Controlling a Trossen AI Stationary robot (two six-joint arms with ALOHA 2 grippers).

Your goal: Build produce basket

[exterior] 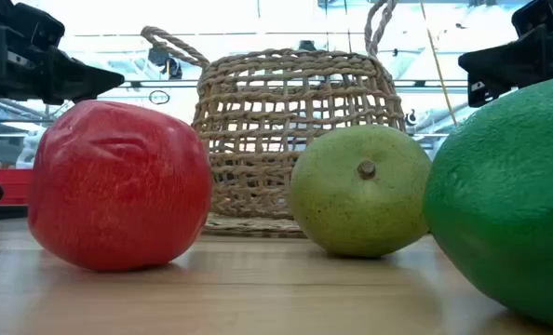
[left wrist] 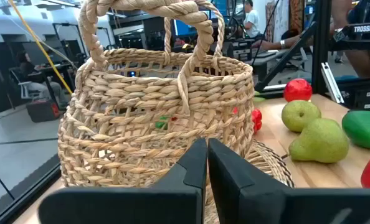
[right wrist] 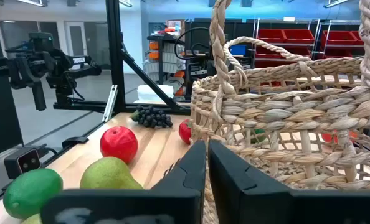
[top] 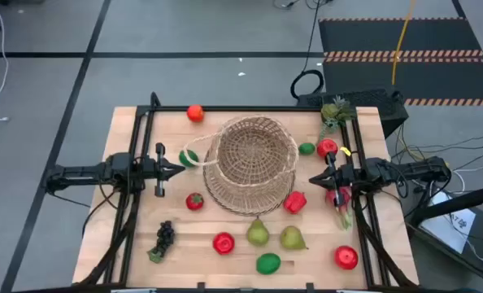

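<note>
1. two hands hang over the wooden counter (top: 136,236), one on either side of the basket (top: 251,163), both empty.
2. at the left, the left hand (top: 179,169) has its fingers pressed together and points at the basket from just beside it; a lime (top: 189,158) lies between the fingertips and the basket wall.
3. dark grapes (top: 164,238) lie near the front left corner, and a red fruit (top: 194,201) sits near the basket's left front.
4. an orange-red fruit (top: 195,112) sits at the far edge, well apart from the rest.
5. the basket stands in the middle of the counter, resting on a flat woven mat (top: 245,199), and no fruit is visible inside it.
6. in front of it lie a red apple (top: 224,242), two pears (top: 258,233) (top: 292,238) and a big lime (top: 267,263).
7. a red pepper-like fruit (top: 295,201) lies near the basket's right front.
8. the right hand (top: 313,180), fingers likewise shut with nothing between them, points at the basket from the right.
9. behind it sit a small lime (top: 306,148) and a red fruit (top: 327,147); another red fruit (top: 345,257) lies at the front right.
</note>
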